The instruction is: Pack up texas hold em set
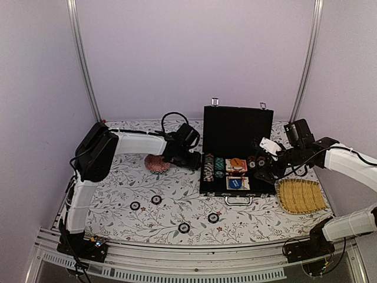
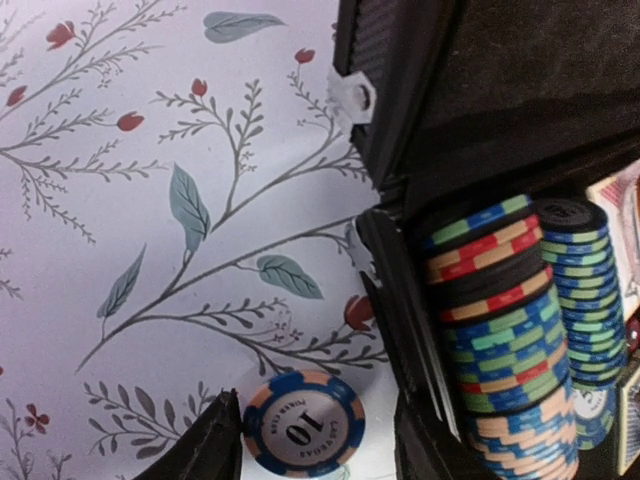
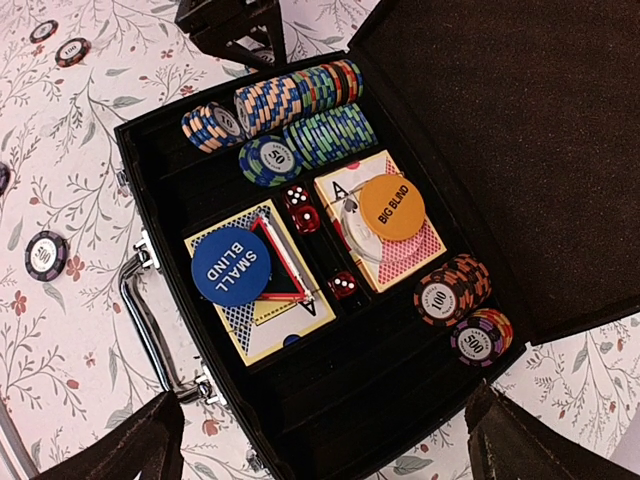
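Floral tablecloth [image 2: 70, 300], chip [image 2: 303, 422] between left fingers [image 2: 213, 452].

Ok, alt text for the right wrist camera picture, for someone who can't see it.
An open black briefcase seen from above holds rows of poker chips, red dice, and two card decks topped by a blue disc and an orange disc. Loose chips lie on the floral tablecloth.
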Available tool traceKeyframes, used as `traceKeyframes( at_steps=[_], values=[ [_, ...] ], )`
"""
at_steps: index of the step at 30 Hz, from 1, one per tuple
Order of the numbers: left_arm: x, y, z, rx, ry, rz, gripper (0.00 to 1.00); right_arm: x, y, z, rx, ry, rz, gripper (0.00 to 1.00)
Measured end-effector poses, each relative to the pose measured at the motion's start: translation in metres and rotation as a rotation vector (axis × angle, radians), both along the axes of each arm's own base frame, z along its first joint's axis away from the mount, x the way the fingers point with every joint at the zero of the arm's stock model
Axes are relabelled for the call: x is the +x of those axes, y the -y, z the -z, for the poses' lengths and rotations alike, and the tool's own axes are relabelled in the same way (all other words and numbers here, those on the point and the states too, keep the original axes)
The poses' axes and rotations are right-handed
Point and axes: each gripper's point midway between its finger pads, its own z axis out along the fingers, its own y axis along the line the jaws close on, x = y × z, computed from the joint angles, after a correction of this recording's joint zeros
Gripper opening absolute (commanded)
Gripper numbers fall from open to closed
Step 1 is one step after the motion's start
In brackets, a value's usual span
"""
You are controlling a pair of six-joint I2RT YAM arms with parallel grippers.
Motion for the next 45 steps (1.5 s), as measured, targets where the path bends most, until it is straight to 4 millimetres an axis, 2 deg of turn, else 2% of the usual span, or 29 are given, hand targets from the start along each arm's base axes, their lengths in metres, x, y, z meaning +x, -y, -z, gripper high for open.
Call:
traceKeyframes(
  at_steps=[8, 18, 25, 34, 39, 45],
  values=[
    [0.01, 0.001, 0.008, 0.055, 0.007, 0.009, 0.51, -0.002, 0.008, 0.004, 0.033, 0.004, 0.026, 0.99],
    [0.002, -0.001, 0.01, 0.1, 0.002, 0.076, 0.37, 0.001, 0.008, 0.0, 0.047, 0.019, 0.027, 0.99],
    [-0.008, 0.0, 0.008, 0.107, -0.01, 0.109, 0.35, 0.003, 0.008, -0.001, 0.051, 0.027, 0.028, 0.99],
    [-0.065, -0.013, 0.009, 0.159, -0.082, 0.192, 0.36, 0.002, 0.009, 0.006, 0.048, 0.023, 0.029, 0.99],
    [-0.093, -0.026, 0.009, 0.201, -0.126, 0.228, 0.5, 0.001, 0.009, 0.007, 0.048, 0.023, 0.029, 0.99],
    [-0.111, -0.041, 0.006, 0.259, -0.187, 0.256, 0.57, 0.001, 0.009, 0.01, 0.048, 0.025, 0.029, 0.99]
  ],
)
